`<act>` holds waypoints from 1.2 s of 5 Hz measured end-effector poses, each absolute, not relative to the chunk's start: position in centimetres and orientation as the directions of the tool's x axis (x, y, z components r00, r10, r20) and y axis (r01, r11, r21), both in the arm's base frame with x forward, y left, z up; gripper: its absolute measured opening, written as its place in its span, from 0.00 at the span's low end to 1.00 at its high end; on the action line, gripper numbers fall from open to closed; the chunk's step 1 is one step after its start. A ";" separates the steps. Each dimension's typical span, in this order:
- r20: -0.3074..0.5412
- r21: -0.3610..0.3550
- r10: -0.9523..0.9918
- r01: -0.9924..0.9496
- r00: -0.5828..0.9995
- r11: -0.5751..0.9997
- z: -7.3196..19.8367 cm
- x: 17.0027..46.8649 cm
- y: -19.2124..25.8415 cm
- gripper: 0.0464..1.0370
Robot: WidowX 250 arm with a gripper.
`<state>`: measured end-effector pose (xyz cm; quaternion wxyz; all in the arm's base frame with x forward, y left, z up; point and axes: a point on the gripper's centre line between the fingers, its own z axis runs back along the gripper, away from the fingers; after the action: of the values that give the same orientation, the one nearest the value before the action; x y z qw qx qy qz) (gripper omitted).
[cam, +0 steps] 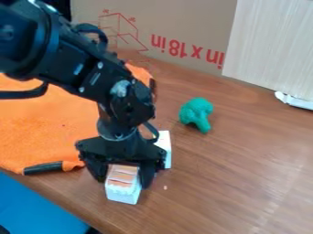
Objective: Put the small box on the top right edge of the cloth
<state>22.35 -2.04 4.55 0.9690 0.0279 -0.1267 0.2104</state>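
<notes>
While fingers grip it, the small box points lengthwise toward the front.

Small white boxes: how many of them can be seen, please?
2. The first box is gripped in the claw; the second box, partly covered, is just behind the claw, toward the picture's right. More may be hidden behind the arm.

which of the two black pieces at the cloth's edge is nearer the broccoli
The upper black piece, just right of the arm; the other piece lies lower left.
</notes>
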 end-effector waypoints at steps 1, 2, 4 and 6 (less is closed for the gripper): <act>0.263 -0.003 0.413 -0.427 0.872 0.904 4.5 22.4 -1.8 0.69; 0.258 -0.022 0.410 -0.419 0.875 0.908 4.7 22.3 -1.5 0.69; 0.279 -0.126 0.457 -0.440 0.844 0.889 9.1 23.1 0.8 0.69; 0.268 -0.102 0.485 -0.476 0.832 0.873 9.6 26.2 2.8 0.69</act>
<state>26.16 2.78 9.64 0.9571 -0.0154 -0.1439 0.2512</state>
